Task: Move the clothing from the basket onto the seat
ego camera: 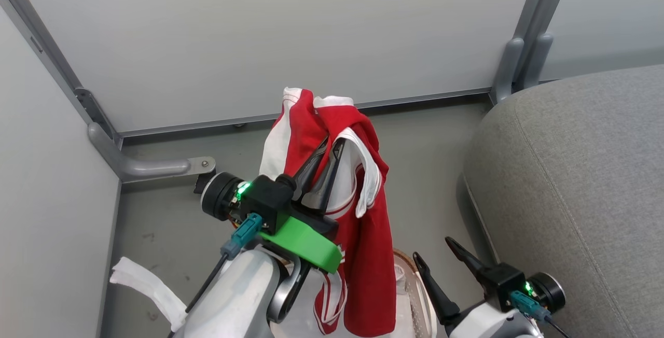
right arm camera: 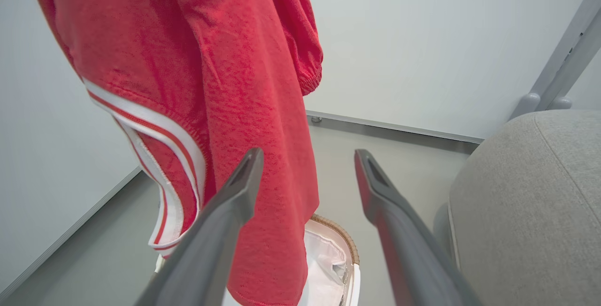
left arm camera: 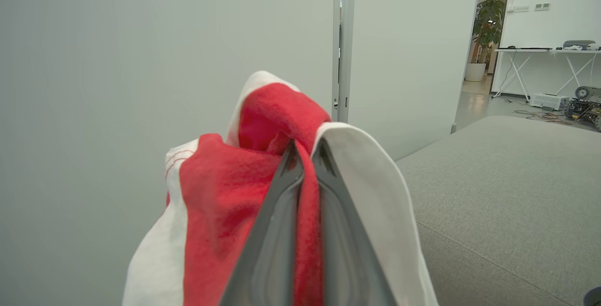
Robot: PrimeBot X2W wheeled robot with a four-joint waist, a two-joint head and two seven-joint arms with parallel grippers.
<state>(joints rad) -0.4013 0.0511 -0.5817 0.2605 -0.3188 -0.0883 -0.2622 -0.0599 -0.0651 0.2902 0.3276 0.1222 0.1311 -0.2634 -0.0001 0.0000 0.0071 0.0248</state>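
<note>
Two pale walls (ego camera: 259,42) enclose grey floor (ego camera: 430,172) beside the seat (ego camera: 570,198).

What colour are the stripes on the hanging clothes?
White, with a thin red line between them, on the bright red clothing. The right wrist view shows them best.

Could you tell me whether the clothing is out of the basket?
Largely out: the clothing hangs from the left gripper above the basket; hem clearance unclear.

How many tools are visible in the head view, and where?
2. The left tool at centre, shut on the clothing hanging above the basket; the right tool at lower right, open and empty, near the seat.
</note>
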